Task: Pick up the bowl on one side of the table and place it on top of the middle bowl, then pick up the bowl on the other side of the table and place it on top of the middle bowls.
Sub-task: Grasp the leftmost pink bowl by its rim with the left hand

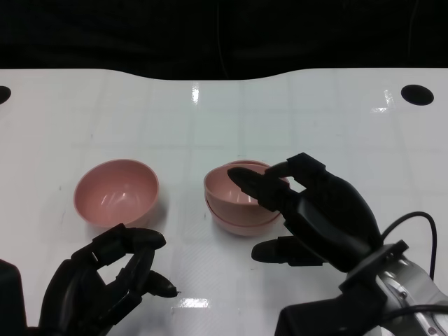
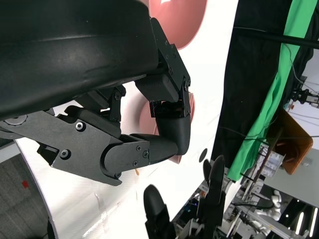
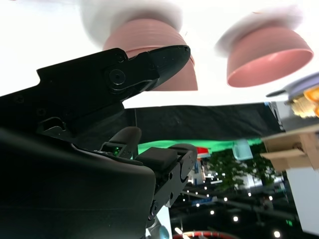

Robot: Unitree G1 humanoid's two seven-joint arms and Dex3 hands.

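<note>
Left hand (image 1: 105,280) empty, fingers loosely curled, sits just below single pink plastic bowl (image 1: 116,192); right hand (image 1: 308,210) spread empty by stacked pink bowls (image 1: 241,199).

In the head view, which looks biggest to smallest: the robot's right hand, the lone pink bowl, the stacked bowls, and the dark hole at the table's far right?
1. Right hand, though it is nearest the camera.
2. Lone bowl and stacked bowls: too alike to rank; the hand partly covers the stack.
3. Hole.

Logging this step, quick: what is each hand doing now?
Left hand: loosely curled, holding nothing.
Right hand: open, fingers over the stacked bowls, gripping nothing.
</note>
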